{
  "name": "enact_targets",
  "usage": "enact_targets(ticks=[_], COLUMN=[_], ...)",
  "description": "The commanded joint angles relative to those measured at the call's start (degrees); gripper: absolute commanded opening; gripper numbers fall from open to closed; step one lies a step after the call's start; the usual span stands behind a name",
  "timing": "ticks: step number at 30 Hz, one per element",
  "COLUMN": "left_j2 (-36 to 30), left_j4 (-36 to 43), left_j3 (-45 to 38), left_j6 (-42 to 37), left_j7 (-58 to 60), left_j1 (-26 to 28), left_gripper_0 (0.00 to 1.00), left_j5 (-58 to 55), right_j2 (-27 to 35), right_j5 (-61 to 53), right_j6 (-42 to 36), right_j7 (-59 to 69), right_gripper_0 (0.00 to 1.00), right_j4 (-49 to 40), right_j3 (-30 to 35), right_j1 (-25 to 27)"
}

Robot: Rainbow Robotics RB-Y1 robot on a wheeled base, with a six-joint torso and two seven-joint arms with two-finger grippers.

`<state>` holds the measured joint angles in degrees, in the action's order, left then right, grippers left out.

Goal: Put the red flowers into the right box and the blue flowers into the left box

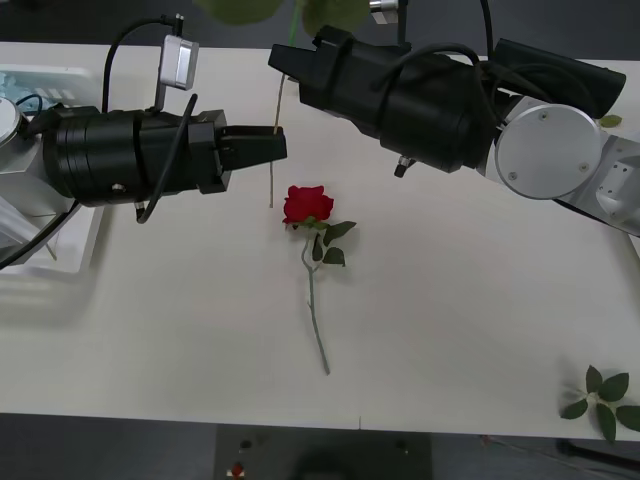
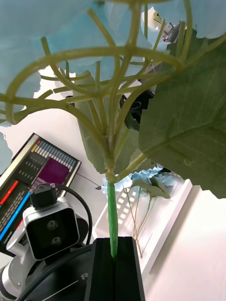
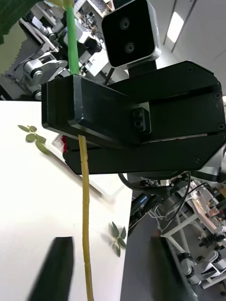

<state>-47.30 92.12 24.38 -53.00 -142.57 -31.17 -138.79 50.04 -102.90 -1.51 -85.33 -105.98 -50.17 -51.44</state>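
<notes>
Lying mid-table in the front view, a red rose points its stem away from the grippers. The right gripper pinches a blue hydrangea stem upright, bloom upward in the right wrist view. The left gripper stands open around that stem.

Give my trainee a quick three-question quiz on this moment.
1. True or false: the right gripper is shut on the blue flower, holding it by the stem.
2. The left gripper is: A) shut on the rose; B) open, with a finger on either side of the hanging stem; C) parked over the left box.
3. What lies on the table just below the two grippers?

Key: 1 true. 2 B. 3 a red rose, lying flat, with neither gripper touching it.
</notes>
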Motion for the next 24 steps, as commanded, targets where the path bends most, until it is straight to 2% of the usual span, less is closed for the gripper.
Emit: enact_targets(ticks=[1, 24], left_j2=[-0.4, -0.3], left_j4=[2.2, 2.4], left_j3=[-0.6, -0.6], left_j6=[0.3, 0.2], left_j7=[0.6, 0.5], left_j1=[-0.1, -0.1], left_gripper_0=[0.00, 0.00], left_j5=[0.3, 0.3], right_j2=[0.4, 0.4], right_j5=[0.5, 0.5], right_j6=[0.4, 0.4], right_j7=[-3.6, -3.6], right_gripper_0=[0.00, 0.00], right_j4=[-0.6, -0.6], right_j3=[0.6, 0.6], right_j1=[-1.3, -1.3])
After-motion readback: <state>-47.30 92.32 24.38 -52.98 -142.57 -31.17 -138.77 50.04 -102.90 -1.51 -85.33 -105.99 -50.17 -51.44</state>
